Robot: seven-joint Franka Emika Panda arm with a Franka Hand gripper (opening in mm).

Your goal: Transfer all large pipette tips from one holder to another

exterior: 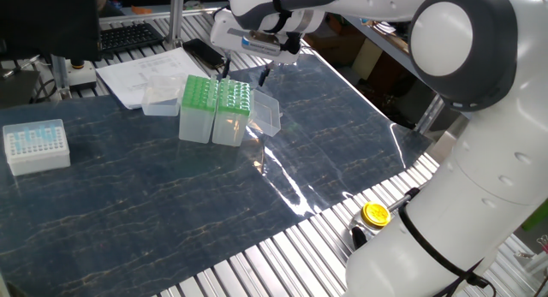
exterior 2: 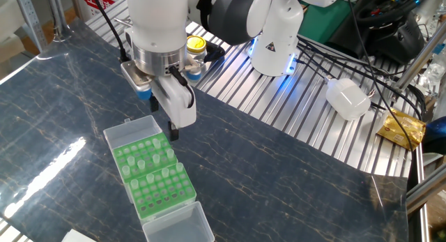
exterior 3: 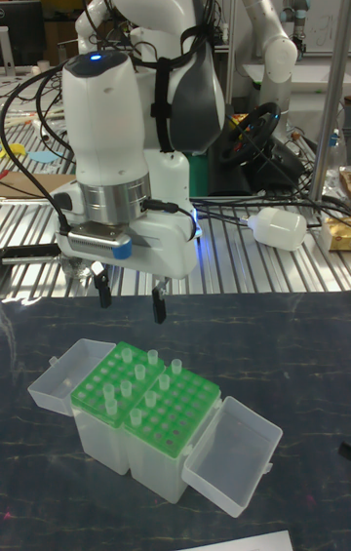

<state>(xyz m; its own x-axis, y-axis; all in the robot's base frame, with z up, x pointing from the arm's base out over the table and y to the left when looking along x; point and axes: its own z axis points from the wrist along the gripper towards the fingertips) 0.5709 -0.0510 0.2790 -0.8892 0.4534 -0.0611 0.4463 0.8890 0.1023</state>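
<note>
In one fixed view, two green racks stood side by side on the dark table, with the gripper hovering just above at their two o'clock, its dark fingers spread apart and empty. A white box of small blue tips sat well apart at nine o'clock.

In the other fixed view, the large pipette tips dotted the racks; the gripper hung at their twelve o'clock.

In the tall fixed view, the gripper was wide open above the tips, clear lids hinged open on both sides.
</note>
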